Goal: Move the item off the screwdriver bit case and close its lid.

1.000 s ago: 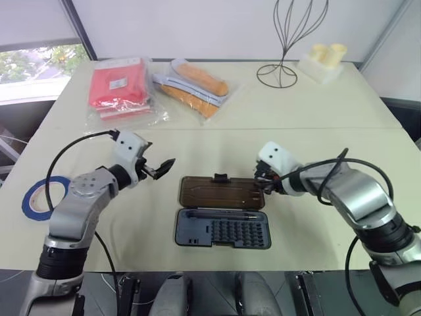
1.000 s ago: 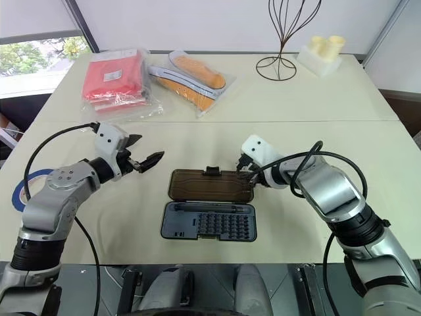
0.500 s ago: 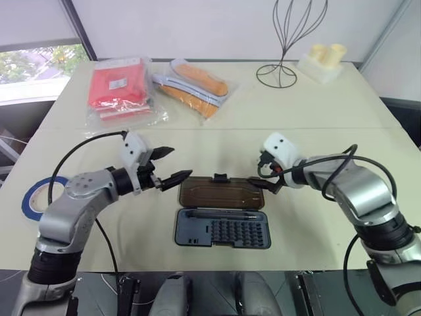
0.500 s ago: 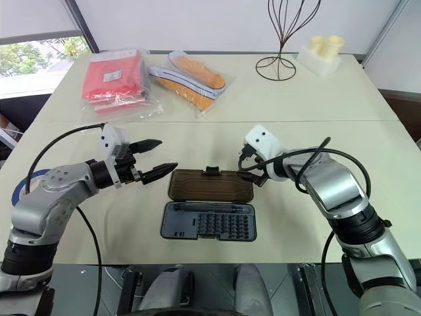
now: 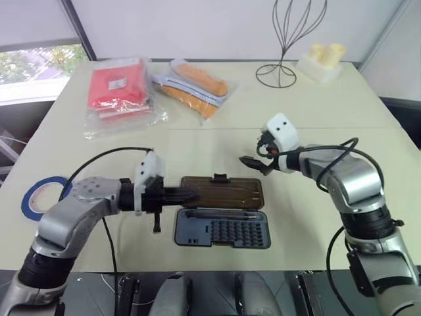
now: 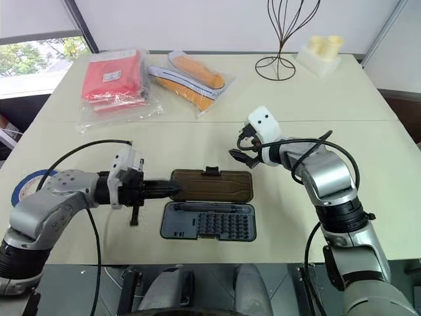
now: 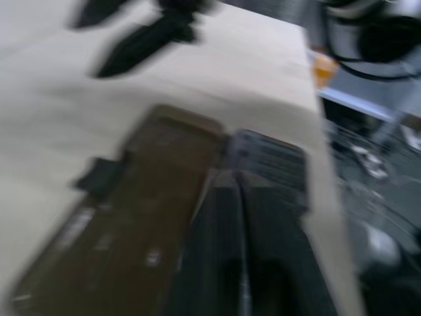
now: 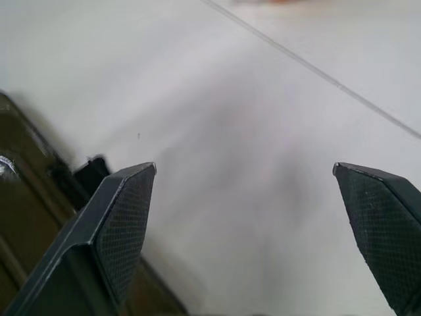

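The screwdriver bit case lies open near the table's front edge, its dark tray (image 5: 222, 229) with rows of bits in front and the brown lid (image 5: 227, 191) flat behind it, black latch tab (image 5: 220, 177) at the far edge. The blue tape roll (image 5: 36, 196) rests on the table at the far left, apart from the case. My left gripper (image 5: 189, 194) is shut with nothing in it, lying level and pointing right at the lid's left edge. My right gripper (image 5: 253, 164) hovers open above the table just beyond the lid's far right corner, its pads (image 8: 125, 224) wide apart.
Clear bags of red goods (image 5: 118, 89) and orange goods (image 5: 194, 85) lie at the back left. A black wire stand (image 5: 281, 39) and a pale block with two cylinders (image 5: 322, 58) stand at the back right. A seam (image 5: 329, 129) crosses the table.
My left gripper has shut and swung right and nearer to me, toward the lid's left edge. My right gripper has opened wide and risen off the lid's right corner.
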`<state>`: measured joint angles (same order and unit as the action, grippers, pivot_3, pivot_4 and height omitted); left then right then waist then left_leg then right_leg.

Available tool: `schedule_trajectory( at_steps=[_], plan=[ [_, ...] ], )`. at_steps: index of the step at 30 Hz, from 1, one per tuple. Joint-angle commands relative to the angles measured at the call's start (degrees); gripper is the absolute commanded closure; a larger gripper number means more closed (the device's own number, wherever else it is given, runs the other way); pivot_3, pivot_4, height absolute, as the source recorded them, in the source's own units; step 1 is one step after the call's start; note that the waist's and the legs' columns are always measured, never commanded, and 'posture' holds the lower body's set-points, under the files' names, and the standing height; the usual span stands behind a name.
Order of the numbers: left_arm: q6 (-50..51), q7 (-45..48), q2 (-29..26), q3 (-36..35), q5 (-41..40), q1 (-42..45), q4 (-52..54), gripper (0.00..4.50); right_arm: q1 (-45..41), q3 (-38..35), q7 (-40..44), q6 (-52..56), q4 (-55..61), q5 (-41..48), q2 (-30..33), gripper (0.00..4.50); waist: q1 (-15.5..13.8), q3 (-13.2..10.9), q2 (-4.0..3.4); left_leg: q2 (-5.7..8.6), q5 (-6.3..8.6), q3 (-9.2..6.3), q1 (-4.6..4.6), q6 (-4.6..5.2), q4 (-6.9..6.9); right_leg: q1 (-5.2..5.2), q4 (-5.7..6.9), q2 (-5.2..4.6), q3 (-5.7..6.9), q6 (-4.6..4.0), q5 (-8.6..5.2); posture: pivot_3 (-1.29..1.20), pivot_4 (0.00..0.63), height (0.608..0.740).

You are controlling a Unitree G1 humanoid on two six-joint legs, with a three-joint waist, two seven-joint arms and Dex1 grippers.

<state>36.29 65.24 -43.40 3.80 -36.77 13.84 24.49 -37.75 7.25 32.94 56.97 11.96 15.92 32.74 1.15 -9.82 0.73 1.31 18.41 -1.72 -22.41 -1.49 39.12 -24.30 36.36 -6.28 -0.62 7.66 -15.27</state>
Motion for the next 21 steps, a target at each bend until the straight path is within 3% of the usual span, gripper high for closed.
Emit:
schedule_trajectory(
  at_steps=[1, 10, 14, 21],
  plan=[
    [-2.9, 3.8, -2.1, 2.1, 1.7, -1.6, 1.1, 4.47, -0.3, 0.0, 2.8, -9.5, 1.2, -0.8, 0.2, 0.00, 0.0, 0.0, 0.00, -0.01, 0.00, 0.00, 0.00, 0.00, 0.00, -0.01, 0.00, 0.02, 0.00, 0.00, 0.00, 0.00, 0.150, 0.740],
    [-12.7, 4.4, -0.8, 7.3, 11.3, -3.4, -6.9, 4.47, -1.4, 0.8, 6.4, -14.5, -1.9, -1.0, -0.2, 0.00, -0.2, 0.0, 0.00, -0.01, 0.01, 0.01, 0.00, 0.02, 0.02, 0.01, 0.02, 0.04, -0.01, 0.00, 0.00, 0.00, 0.150, 0.740],
    [-16.5, 4.1, 1.1, 9.3, 14.8, -4.0, -10.5, 4.47, -1.9, 2.7, 10.3, -17.8, -2.2, -2.6, 2.3, 0.00, -0.1, 0.0, -0.01, -0.01, 0.01, 0.01, 0.00, 0.03, 0.03, 0.00, 0.04, 0.04, 0.00, 0.00, 0.00, 0.00, 0.150, 0.740],
    [-21.8, 4.5, 3.3, 11.4, 18.8, -4.7, -15.7, 4.47, -5.2, 9.8, 27.4, -27.6, -8.0, -5.4, 9.3, 0.00, -0.1, 0.0, -0.03, -0.02, 0.14, 0.03, 0.05, 0.28, 0.07, 0.04, 0.08, 0.04, -0.01, 0.00, 0.00, 0.00, 0.150, 0.740]
  ],
)
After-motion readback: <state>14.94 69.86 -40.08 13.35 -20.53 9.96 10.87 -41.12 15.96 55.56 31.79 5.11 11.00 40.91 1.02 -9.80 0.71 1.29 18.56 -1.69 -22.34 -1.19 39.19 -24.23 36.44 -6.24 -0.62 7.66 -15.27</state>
